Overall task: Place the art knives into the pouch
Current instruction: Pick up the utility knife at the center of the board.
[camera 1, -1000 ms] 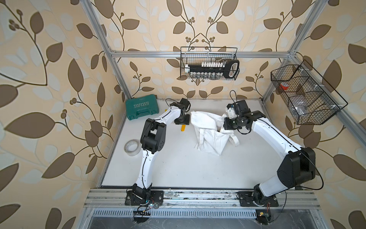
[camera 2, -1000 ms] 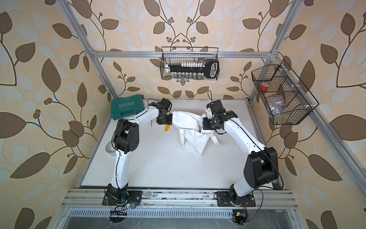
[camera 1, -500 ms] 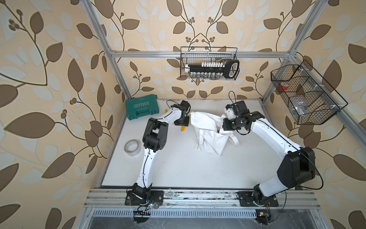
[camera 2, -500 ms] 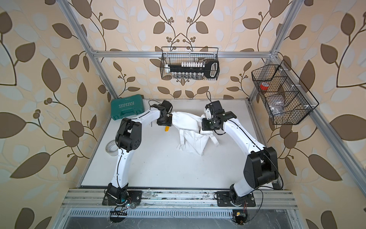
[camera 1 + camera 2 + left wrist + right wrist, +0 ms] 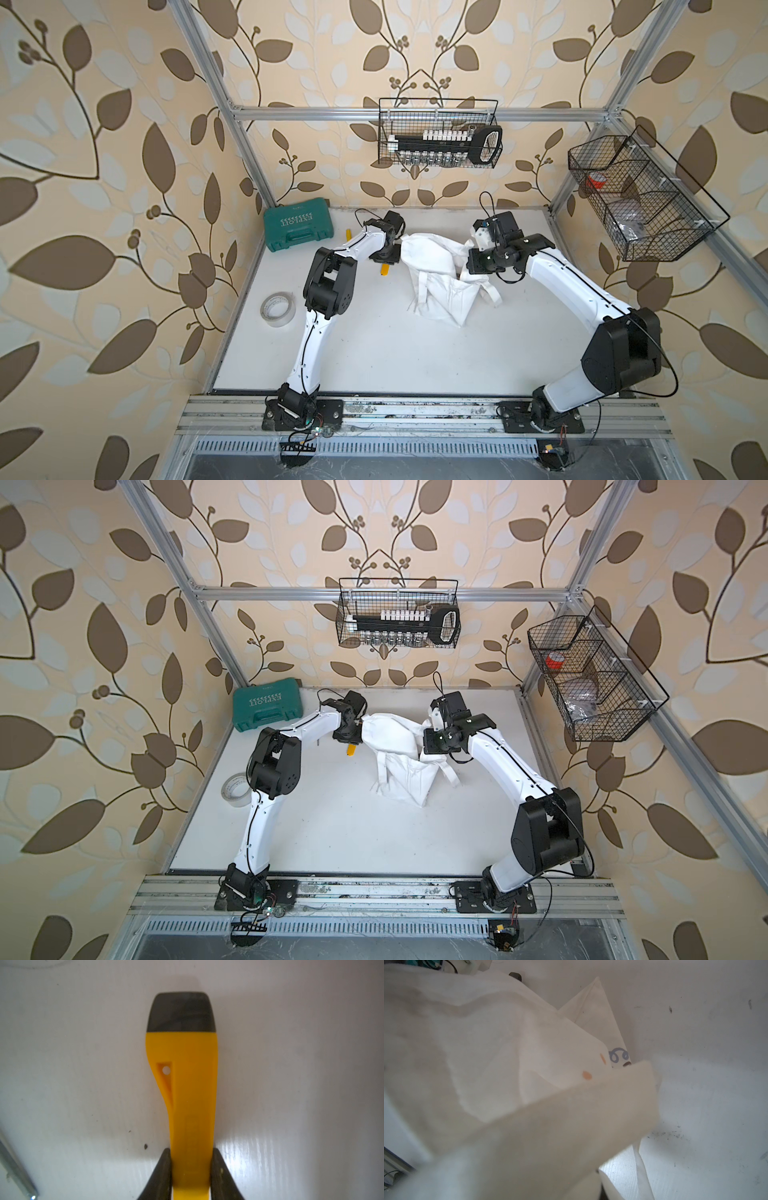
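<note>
Left gripper [image 5: 191, 1154] is clamping the art knife [image 5: 182, 1084]: yellow body, dark grey end cap, sitting just beside the pouch [image 5: 428, 257]. Right gripper [image 5: 471, 266] is pinching the white pouch cloth, jaws closed.

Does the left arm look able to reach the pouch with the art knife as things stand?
Probably yes: the left end effector, shut on the art knife, sits right beside the pouch, nothing between them; the right end effector holds the cloth up. Mouth direction unclear.

Top views share the whole table [image 5: 395, 353] from above; wrist cameras hug the art knife [image 5: 187, 1084] and pouch [image 5: 488, 1053].
</note>
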`<state>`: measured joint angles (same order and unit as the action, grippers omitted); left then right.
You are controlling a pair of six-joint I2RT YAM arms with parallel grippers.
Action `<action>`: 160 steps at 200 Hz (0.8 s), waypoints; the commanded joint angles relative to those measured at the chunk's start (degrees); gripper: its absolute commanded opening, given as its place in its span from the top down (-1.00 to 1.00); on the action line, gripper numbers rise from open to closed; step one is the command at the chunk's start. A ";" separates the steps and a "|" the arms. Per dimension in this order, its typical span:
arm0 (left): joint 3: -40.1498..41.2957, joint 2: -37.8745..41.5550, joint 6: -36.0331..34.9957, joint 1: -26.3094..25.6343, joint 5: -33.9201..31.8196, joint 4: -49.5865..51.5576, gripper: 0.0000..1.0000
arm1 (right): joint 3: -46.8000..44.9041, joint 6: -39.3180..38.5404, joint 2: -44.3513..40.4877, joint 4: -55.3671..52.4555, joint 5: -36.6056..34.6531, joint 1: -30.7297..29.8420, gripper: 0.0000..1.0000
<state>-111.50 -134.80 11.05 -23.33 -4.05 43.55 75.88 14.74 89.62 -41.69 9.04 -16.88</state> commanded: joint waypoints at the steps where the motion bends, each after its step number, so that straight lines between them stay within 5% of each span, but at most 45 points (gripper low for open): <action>1: 1.62 0.39 1.06 -0.66 1.23 2.28 0.49 | -1.00 -0.58 -1.37 0.74 0.47 -0.34 1.00; 160: 6.28 22.21 7.68 -0.49 -0.91 10.16 0.58 | -0.54 -0.51 0.01 0.56 -1.17 -0.34 1.00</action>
<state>-105.54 -119.35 17.82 -23.33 -3.57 51.24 75.79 14.74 89.62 -41.65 8.73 -16.88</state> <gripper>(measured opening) 0.273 0.048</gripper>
